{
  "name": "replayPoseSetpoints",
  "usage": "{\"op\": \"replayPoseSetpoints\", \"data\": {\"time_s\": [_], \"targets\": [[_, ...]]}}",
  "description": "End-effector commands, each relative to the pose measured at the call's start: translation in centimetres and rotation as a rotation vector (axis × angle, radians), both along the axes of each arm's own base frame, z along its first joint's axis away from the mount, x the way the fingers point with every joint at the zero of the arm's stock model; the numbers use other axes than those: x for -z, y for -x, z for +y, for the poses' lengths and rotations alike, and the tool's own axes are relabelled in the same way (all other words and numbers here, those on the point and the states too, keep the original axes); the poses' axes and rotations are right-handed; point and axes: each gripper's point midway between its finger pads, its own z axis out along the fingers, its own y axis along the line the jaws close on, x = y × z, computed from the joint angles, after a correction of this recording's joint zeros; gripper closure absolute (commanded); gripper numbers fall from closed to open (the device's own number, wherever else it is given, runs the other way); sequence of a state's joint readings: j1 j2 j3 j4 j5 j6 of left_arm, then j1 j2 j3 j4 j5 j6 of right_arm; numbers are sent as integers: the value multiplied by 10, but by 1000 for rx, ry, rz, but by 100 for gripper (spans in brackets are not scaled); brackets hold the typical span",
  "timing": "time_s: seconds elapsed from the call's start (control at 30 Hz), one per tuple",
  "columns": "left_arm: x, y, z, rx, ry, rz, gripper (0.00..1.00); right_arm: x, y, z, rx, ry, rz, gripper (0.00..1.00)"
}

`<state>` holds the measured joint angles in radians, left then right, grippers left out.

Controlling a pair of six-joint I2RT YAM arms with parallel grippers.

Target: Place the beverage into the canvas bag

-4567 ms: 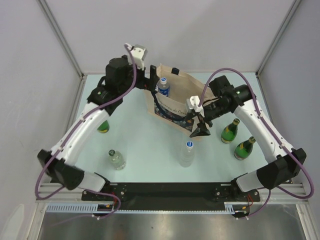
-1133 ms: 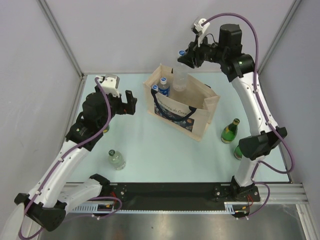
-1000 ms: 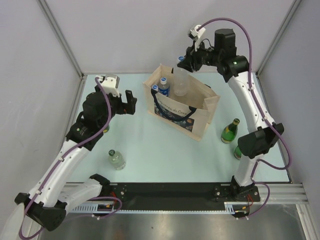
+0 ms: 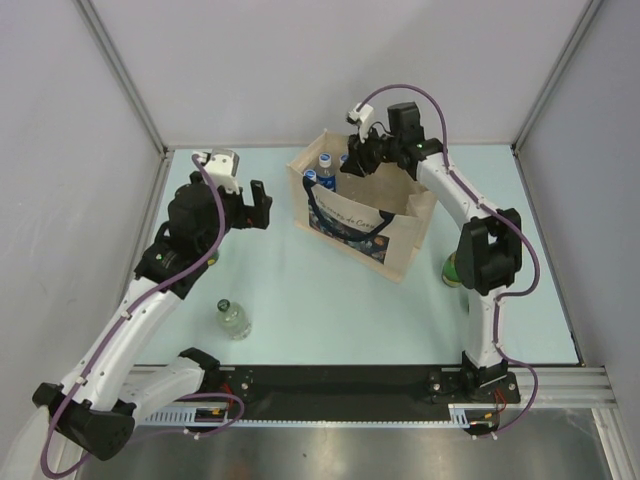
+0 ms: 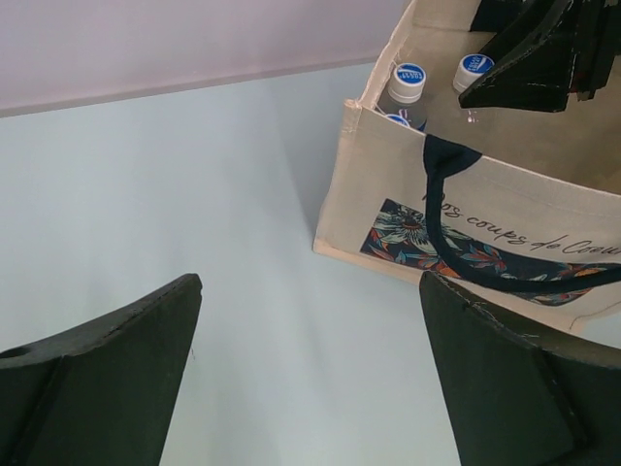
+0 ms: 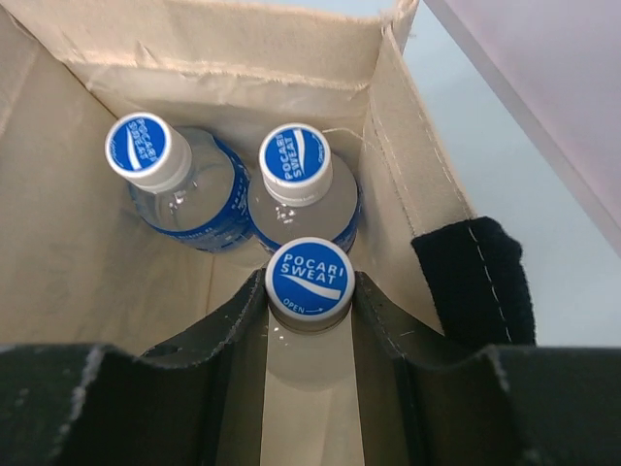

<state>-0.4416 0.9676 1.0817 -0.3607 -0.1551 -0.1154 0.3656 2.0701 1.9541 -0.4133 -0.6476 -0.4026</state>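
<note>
Canvas bag [image 4: 400, 238] stands open mid-table. L gripper [image 5: 310, 379] is spread wide, empty, near the bag. R gripper [image 4: 357, 160] is inside the bag's mouth, pinching bottle [image 6: 310, 282] by the neck, beside two other bottles [image 6: 296, 165]. Step: drop-off. Next: check it's seated, release, lift out w/o snagging handles.

Both arms look like the same build from here: left arm [image 4: 125, 330] and right arm [image 4: 448, 192] have glossy white links with chunky black joint housings. A purple cable [image 4: 400, 88] runs along each one. There's a white camera block [image 4: 222, 162] on each wrist. Left pincer [image 5: 310, 282] fingers [image 5: 107, 369] are matte black wedges; right pincer [image 6: 309, 291] matches, edges scuffed pale.
</note>
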Motion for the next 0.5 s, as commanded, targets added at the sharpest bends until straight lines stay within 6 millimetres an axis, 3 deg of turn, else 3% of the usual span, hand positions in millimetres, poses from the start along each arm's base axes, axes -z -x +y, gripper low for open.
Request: {"op": "replayPoseSetpoints", "data": {"time_s": [0.0, 0.07, 0.23, 0.3, 0.47], "targets": [[-3, 0, 5, -21, 21, -16, 0, -39, -7, 8, -65, -78, -188, 100], [-3, 0, 5, -21, 22, -16, 0, -28, -5, 6, -71, -67, -175, 98], [-3, 0, 5, -20, 20, -11, 0, -9, -1, -5, -65, -51, -129, 80], [-2, 1, 4, -15, 24, -8, 0, -6, 1, -8, -63, -37, -124, 68], [-3, 3, 1, -1, 40, 3, 0, -9, 4, -13, -60, -23, -126, 54]]}}
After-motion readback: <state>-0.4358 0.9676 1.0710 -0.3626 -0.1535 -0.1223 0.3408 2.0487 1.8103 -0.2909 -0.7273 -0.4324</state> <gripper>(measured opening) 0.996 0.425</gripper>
